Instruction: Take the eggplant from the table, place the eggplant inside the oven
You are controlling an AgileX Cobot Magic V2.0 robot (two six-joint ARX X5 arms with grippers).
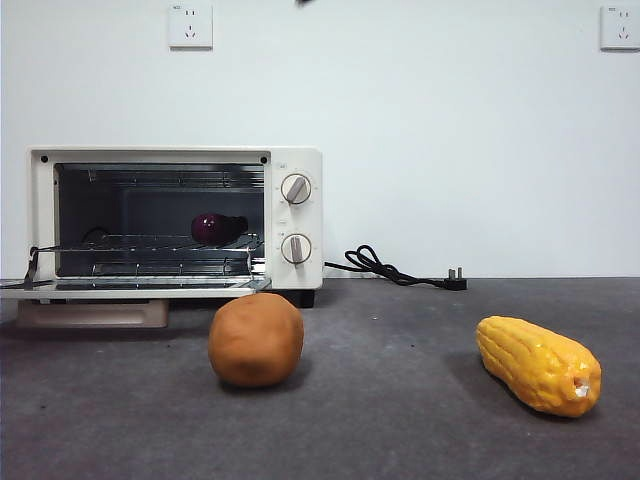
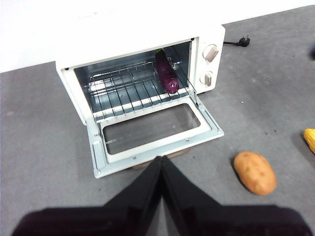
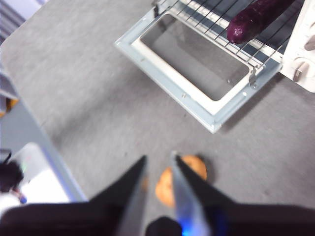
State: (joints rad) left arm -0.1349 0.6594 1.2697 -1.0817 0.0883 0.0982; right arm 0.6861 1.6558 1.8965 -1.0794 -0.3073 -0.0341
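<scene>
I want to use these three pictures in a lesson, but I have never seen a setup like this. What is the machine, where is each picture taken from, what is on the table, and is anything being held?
It is a robot with two arms, each ending in a gripper of two black jaws. One picture looks level across the table. The other two come from cameras on the wrists, looking down past the left gripper and the right gripper.

The oven stands with its door folded down, and the eggplant lies on its wire rack. On the table lie a brown potato and a corn cob, with the oven's plug behind.

Neither gripper holds anything; the left is shut, the right slightly open.
</scene>
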